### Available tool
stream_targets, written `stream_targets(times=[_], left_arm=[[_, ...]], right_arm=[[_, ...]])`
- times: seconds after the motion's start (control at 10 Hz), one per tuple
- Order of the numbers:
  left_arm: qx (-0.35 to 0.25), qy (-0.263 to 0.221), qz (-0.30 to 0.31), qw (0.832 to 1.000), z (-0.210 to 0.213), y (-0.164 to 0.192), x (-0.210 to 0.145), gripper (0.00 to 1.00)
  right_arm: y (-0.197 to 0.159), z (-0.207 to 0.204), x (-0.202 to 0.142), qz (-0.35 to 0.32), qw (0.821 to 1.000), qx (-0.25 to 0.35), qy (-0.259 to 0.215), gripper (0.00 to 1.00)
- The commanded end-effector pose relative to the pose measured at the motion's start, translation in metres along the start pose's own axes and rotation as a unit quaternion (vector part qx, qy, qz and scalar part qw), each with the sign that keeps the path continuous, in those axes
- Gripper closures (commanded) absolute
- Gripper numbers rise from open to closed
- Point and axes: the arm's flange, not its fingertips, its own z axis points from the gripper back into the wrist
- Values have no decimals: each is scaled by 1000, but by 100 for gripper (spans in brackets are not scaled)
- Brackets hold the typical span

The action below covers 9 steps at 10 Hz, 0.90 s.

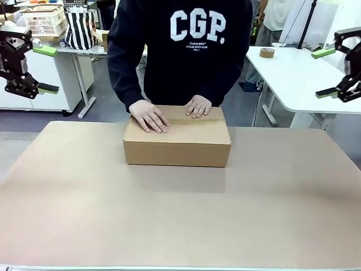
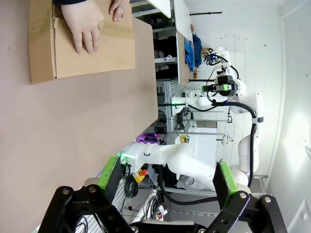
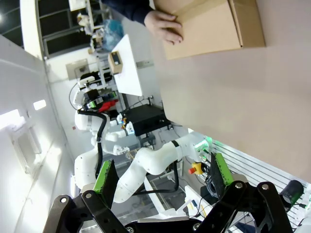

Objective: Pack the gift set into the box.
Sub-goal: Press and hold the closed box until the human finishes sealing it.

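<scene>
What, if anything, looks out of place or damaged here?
Nothing stands out. The box sits flat on the table, flaps shut and undented, with a person's hands on top. The left gripper and right gripper are open, raised at the sides.

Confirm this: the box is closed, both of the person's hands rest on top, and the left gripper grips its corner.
Not quite. The left gripper is open and off the box, as the front view shows; the rest stands.
</scene>
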Motion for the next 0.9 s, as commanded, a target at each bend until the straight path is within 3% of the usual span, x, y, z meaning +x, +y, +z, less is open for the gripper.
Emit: stream_targets(times=[0.0, 0.8], left_arm=[[-16, -5, 0, 1000, -2, -2, -1, 0], [-16, -5, 0, 1000, -2, -2, -1, 0]], right_arm=[[1, 1, 1, 7, 1000, 1, 4, 0], [1, 1, 1, 7, 1000, 1, 4, 0]])
